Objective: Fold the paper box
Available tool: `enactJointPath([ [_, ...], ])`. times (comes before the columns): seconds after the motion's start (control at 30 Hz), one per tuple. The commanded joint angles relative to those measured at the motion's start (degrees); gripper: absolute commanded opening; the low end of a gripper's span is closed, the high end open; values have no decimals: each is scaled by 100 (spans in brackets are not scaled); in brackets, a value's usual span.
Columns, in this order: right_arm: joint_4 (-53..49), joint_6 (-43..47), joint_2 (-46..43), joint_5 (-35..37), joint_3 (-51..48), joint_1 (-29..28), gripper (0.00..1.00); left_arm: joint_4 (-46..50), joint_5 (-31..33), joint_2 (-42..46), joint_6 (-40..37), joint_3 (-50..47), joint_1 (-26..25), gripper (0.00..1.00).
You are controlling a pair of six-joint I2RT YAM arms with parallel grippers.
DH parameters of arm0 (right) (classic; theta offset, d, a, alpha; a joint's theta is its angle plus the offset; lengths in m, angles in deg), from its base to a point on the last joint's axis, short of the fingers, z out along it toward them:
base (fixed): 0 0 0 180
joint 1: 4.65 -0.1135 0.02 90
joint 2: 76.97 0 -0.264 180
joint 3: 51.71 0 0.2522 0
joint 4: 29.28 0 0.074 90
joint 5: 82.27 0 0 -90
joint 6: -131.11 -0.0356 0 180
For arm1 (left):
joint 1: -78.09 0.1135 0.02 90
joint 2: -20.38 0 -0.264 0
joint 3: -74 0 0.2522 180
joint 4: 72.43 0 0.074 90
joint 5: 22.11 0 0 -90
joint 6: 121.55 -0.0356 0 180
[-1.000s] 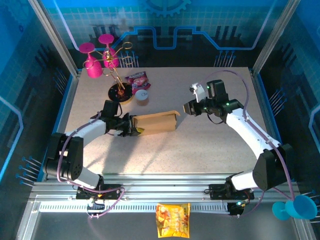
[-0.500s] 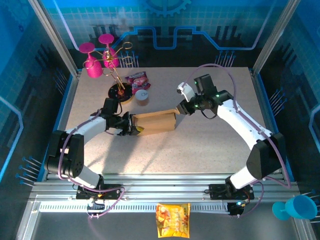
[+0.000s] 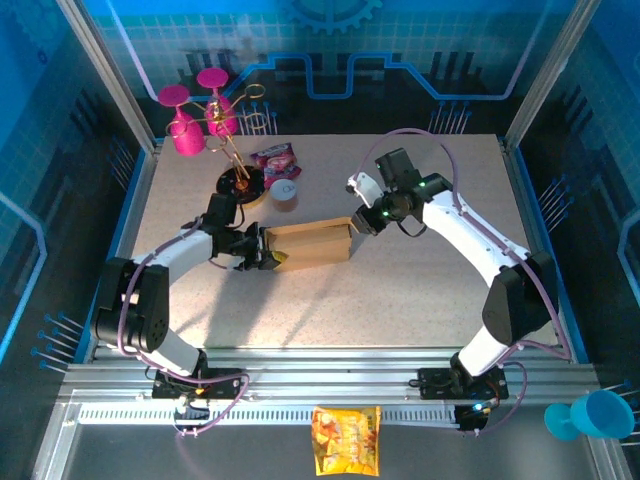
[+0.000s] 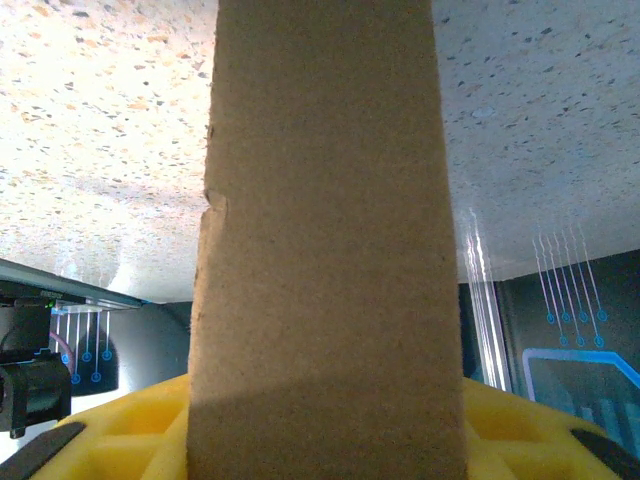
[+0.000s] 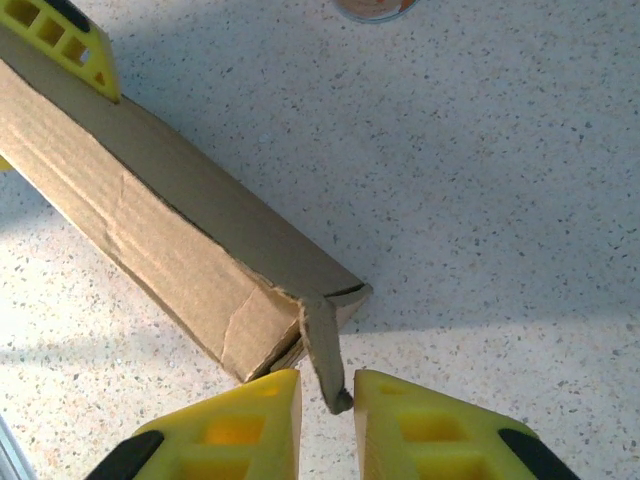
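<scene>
At the far left of the speckled bench (image 3: 420, 290) we see two pink goblets (image 3: 187, 128), a gold wire stand (image 3: 240, 185), a pink packet (image 3: 275, 160) and a small grey cup (image 3: 285, 194). Off its near edge lie an orange-yellow snack packet (image 3: 346, 440) and a blue goblet (image 3: 590, 415).

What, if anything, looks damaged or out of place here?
The paper box is creased and dented near its end, where a loose tab sticks out between the fingers of the right gripper. An orange snack packet lies off the table, by the front rail.
</scene>
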Motion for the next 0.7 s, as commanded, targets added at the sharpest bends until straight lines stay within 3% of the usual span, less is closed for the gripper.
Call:
enactJointPath([
  [0.0,-158,71,64,-114,201,-89,22,587,534,-259,1317,-5,65,10],
  [0.43,-169,9,325,-126,332,-189,16,731,555,-358,1246,173,66,9],
  [0.67,-127,-49,322,-41,330,-246,5,746,543,-402,1217,219,66,8],
])
